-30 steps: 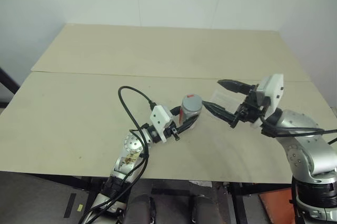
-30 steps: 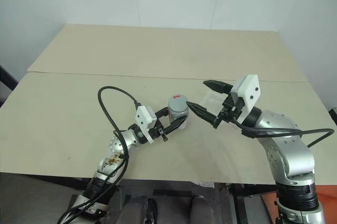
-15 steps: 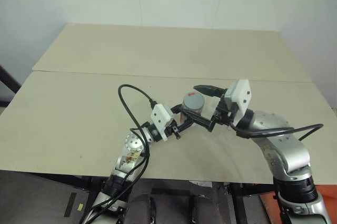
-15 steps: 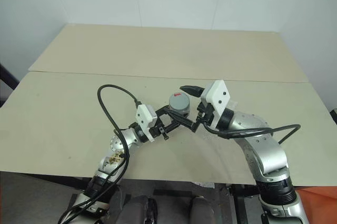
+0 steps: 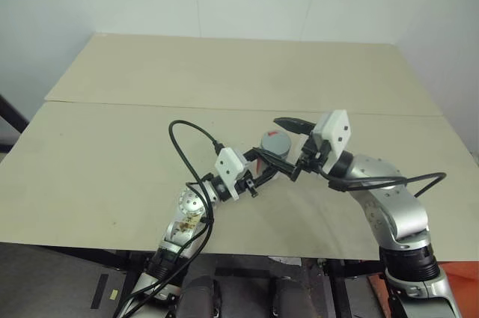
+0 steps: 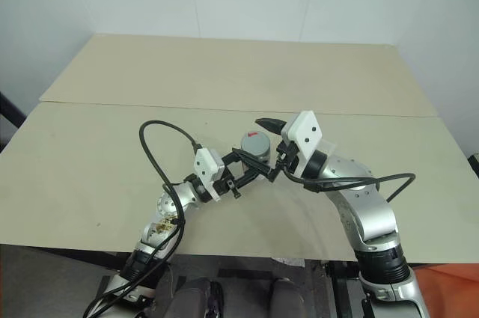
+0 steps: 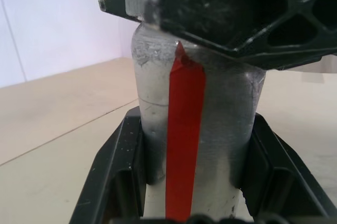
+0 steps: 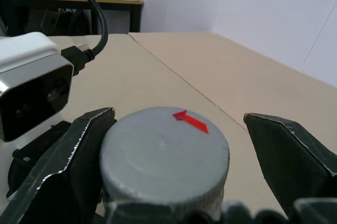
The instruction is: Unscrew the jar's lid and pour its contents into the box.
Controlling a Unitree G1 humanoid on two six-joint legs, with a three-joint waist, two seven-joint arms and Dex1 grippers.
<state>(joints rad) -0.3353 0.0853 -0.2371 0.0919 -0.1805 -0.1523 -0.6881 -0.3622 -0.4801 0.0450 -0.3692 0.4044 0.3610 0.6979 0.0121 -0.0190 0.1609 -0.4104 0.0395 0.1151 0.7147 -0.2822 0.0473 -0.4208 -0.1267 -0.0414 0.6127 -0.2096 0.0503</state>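
Observation:
The jar [image 7: 152, 129], a silver-grey cylinder with a red stripe, stands upright above the pale table. My left gripper [image 5: 263, 165] is shut on its body, one black finger [image 7: 113, 176] on each side. The round grey lid [image 8: 163, 153] with its red mark sits on the jar. My right gripper [image 5: 278, 146] comes in from the right, open, and straddles the lid. One finger [image 8: 79, 155] lies close against the lid's edge, the other [image 8: 289, 153] stands apart from it. The box is hidden behind my right arm.
The table [image 5: 112, 146] is made of two pale boards with a seam [image 5: 150, 105] across the middle. A black cable [image 5: 183, 132] loops up from my left wrist. The table's front edge [image 5: 75, 245] is just below my arms.
My right gripper has swung left and slightly down, from beside the jar to around its lid, still open. The left gripper and jar have not moved.

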